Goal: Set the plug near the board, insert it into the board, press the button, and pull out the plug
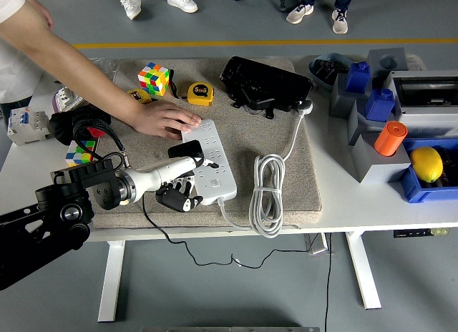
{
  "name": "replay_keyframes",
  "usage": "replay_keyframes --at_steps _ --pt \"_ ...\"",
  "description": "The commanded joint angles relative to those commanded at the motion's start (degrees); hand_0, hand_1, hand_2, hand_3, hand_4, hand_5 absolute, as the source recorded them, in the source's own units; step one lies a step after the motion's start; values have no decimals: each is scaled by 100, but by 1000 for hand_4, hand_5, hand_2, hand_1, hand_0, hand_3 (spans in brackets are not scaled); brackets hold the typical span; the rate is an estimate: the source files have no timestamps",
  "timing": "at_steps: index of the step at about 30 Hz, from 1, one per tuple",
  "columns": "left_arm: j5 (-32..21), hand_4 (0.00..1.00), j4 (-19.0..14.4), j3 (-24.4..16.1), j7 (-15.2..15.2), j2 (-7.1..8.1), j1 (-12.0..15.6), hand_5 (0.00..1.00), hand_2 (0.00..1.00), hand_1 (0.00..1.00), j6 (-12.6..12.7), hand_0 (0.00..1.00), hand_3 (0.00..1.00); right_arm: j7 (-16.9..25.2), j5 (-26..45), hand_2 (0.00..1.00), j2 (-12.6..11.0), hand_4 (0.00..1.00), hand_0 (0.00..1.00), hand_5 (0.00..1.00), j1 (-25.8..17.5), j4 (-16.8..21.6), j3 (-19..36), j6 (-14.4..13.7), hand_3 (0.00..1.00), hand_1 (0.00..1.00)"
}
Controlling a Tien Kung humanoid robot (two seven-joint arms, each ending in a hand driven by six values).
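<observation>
**Plug at the board's left edge**

Plug [174,197] sits black and blocky at the board's left edge, just beyond your left hand [179,182]. Your fingers [187,203] are off the plug, on its near side, thumb and index apart with nothing between them; whether the plug's prongs touch the board you cannot tell. A thin black cable [161,232] runs from the plug toward six o'clock and drops over the table's [372,203] near edge.

The white board lies at the mat's centre, angled from eleven o'clock to five. Its thick white cord [266,192] is coiled at three o'clock from it, running on to a white plug [305,107] near one o'clock.

A person's hand [163,119] rests flat on the board's far end, at eleven o'clock, the bare forearm reaching in from the upper left.

Beyond the board at twelve o'clock you see a cube [153,79], a yellow tape [201,94] and a black case [265,84]. Far out at three o'clock stand an orange cylinder [390,138] and a lemon [426,164] in a blue bin [422,191].
</observation>
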Motion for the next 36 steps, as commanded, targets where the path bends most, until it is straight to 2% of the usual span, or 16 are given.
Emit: replay_keyframes --at_steps 6,13,25,36 --pt "6 569 340 364 -9 -126 -232 2 205 122 12 50 950 0 9 666 2 998 697 488 12 3 -2 1 571 695" --pt "5 569 555 557 -20 -221 -368 2 206 122 12 51 933 2 15 666 -9 998 697 488 17 2 -1 0 571 695" --pt "54 570 712 696 10 -319 -448 2 206 122 -10 53 921 4 19 666 -7 998 697 488 19 3 8 -2 571 695" --pt "83 569 833 771 48 -314 -468 2 206 122 -16 51 911 9 13 666 -10 998 697 488 18 14 21 -4 571 694"
